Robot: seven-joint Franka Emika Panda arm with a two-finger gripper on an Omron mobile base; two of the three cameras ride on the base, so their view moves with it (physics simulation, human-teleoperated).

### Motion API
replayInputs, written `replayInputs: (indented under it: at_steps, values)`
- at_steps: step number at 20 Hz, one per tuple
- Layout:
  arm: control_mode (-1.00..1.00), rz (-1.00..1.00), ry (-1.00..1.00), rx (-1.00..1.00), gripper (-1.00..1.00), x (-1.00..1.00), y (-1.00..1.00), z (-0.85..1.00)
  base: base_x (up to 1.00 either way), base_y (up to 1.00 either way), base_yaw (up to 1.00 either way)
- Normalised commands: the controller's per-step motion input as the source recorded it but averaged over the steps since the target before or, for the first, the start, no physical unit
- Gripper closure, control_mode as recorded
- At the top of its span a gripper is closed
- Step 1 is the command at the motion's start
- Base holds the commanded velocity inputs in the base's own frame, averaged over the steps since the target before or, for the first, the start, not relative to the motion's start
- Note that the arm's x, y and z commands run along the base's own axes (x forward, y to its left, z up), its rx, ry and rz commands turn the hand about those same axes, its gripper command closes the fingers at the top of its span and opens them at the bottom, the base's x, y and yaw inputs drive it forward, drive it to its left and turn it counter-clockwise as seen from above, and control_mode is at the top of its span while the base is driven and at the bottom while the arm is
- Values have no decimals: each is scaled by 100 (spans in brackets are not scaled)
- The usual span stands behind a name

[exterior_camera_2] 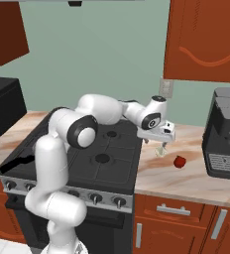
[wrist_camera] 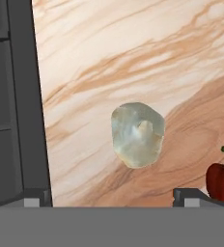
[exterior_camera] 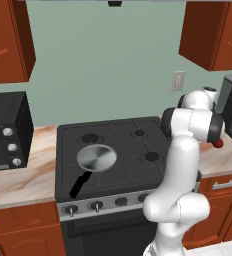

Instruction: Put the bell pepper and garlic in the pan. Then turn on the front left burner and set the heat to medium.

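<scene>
The garlic point(wrist_camera: 137, 134), a cream-white bulb, lies on the marble counter just right of the stove; it also shows under my hand point(exterior_camera_2: 160, 151). My gripper point(exterior_camera_2: 162, 144) hangs straight over it, open, with nothing between its fingers. In the hand view the gripper point(wrist_camera: 114, 198) has one fingertip point(wrist_camera: 36, 198) on each side of the bulb. The red bell pepper point(exterior_camera_2: 180, 161) rests a little to the right of the garlic, apart from it point(wrist_camera: 223, 178), and peeks out behind my arm point(exterior_camera: 217, 144). The silver pan point(exterior_camera: 96, 158) with its black handle point(exterior_camera: 80, 184) sits on the stove's front left burner.
The black stove point(exterior_camera: 138, 150) has a row of knobs point(exterior_camera: 96, 205) along its front. A black toaster oven point(exterior_camera: 5, 130) stands on the left counter, a dark coffee machine point(exterior_camera_2: 226, 134) on the right one. Wooden wall cabinets point(exterior_camera_2: 206, 39) hang above.
</scene>
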Motion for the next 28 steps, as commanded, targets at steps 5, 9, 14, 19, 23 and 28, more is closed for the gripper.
replayInputs:
  at_steps: [5, 9, 14, 19, 23, 28]
  values:
    - [-100, 0, -1, 0, -100, 18, 0, -40, 0, 0, 0]
    - [-100, 0, 0, 0, -100, 15, -6, -15, 0, 0, 0]
    - [-100, 0, 0, 0, -100, 15, -26, -5, 0, 0, 0]
    - [-100, 0, 0, 0, -100, 0, -40, 0, 0, 0, 0]
    - [-100, 0, 0, 0, -100, 0, -14, 0, 0, 0, 0]
    - [-100, 0, 0, 0, -100, 0, 7, 0, 0, 0, 0]
